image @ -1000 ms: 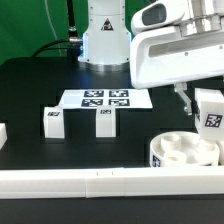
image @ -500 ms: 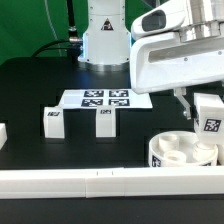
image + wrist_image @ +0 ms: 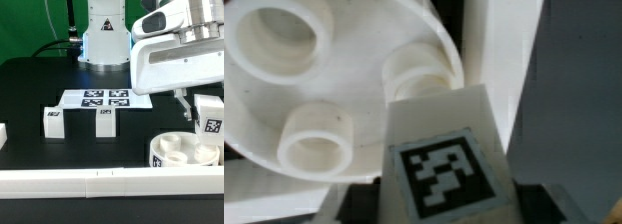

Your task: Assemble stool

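The round white seat disc (image 3: 181,151) lies socket side up at the front, on the exterior view's right. My gripper (image 3: 201,101) hangs just above it, shut on a white block leg (image 3: 211,121) with a square tag. In the wrist view the held leg (image 3: 445,140) points down at the seat (image 3: 322,70), close to one raised socket, and the gripper (image 3: 441,206) has a dark finger on either side of the leg. Whether the leg touches the seat I cannot tell. Two more tagged legs (image 3: 54,121) (image 3: 105,121) stand on the black table, apart from each other.
The marker board (image 3: 105,99) lies flat behind the two loose legs. A long white border rail (image 3: 100,183) runs along the front edge, right next to the seat. The arm's white base (image 3: 104,35) stands at the back. A white piece (image 3: 3,133) shows at the left edge.
The gripper with the leg has sunk slightly toward the seat disc. The two loose legs and the seat have not moved.
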`<state>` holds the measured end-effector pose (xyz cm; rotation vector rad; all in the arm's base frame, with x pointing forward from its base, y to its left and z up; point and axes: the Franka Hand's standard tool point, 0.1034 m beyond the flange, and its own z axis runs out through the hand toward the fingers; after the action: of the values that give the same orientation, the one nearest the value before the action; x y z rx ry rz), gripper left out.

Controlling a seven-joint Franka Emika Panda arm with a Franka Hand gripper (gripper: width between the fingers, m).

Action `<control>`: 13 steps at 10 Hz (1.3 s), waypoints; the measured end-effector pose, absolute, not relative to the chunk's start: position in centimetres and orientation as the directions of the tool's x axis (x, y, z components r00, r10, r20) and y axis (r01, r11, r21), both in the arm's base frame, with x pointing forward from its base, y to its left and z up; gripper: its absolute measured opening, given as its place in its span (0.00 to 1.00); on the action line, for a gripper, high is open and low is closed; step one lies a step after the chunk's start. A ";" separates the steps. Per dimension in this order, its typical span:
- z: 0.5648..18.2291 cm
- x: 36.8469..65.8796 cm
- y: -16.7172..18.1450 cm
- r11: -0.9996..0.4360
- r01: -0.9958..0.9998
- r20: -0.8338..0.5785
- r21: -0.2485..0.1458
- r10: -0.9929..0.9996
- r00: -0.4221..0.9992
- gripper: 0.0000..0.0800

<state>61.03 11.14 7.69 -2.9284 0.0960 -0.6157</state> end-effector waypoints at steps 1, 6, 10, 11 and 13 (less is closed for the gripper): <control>7.7 61.1 11.1 -0.987 -0.032 0.395 -0.157 -0.092 0.914 0.41; 9.0 61.3 10.9 -0.988 -0.021 0.393 -0.152 -0.080 0.916 0.80; 11.3 61.7 11.2 -0.988 -0.014 0.360 -0.155 -0.070 0.930 0.81; 11.2 61.6 11.2 -0.988 -0.014 0.359 -0.154 -0.070 0.931 0.81; 11.1 61.5 11.2 -0.988 -0.015 0.345 -0.154 -0.068 0.936 0.81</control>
<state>61.48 11.21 11.11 -2.9433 0.0632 -0.5322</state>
